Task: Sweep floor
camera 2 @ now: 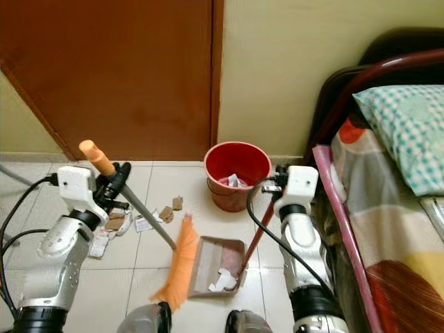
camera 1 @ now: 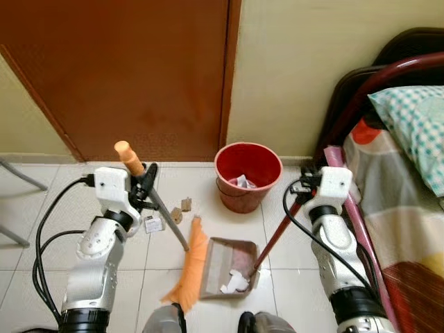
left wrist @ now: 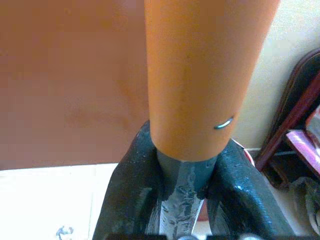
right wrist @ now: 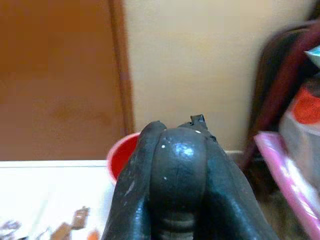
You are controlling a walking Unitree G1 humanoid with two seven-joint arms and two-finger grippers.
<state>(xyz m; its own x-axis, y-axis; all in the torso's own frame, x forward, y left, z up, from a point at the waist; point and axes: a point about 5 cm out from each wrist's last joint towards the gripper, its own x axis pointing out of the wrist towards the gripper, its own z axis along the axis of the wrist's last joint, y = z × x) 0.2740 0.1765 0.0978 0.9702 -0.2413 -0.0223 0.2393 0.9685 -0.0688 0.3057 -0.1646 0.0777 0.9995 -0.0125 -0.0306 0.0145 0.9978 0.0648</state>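
On the tiled floor (camera 1: 166, 260) before the brown door (camera 1: 125, 76), the robot is working with a broom and a dustpan at once. Its left hand (camera 1: 143, 182) is clamped around the broom (camera 1: 184, 267), the two black fingers (left wrist: 127, 200) pinching the grey shaft just below the orange end cap; from there the shaft is slanting down and to the right to the orange bristles, which are resting against the left edge of the dustpan (camera 1: 225, 267). Its right hand (camera 1: 310, 189) is closed on the top of the dustpan's red handle, which is running down and left to the pan lying flat between the robot's feet, with some white paper already in it. More scraps (camera 1: 170, 214) are lying farther off on the left, near the broom shaft. A red bucket (camera 1: 248, 173) holding paper is standing by the far wall, and a bed (camera 1: 409, 208) is lining the right side.

Both tools look light and stiff, though the bristles are soft and will likely splay under pressure. Gripping so high on the shaft probably gives long reach but weak leverage, so short, gentle strokes seem wise. The scraps look featherlight and may scatter if flicked hard.
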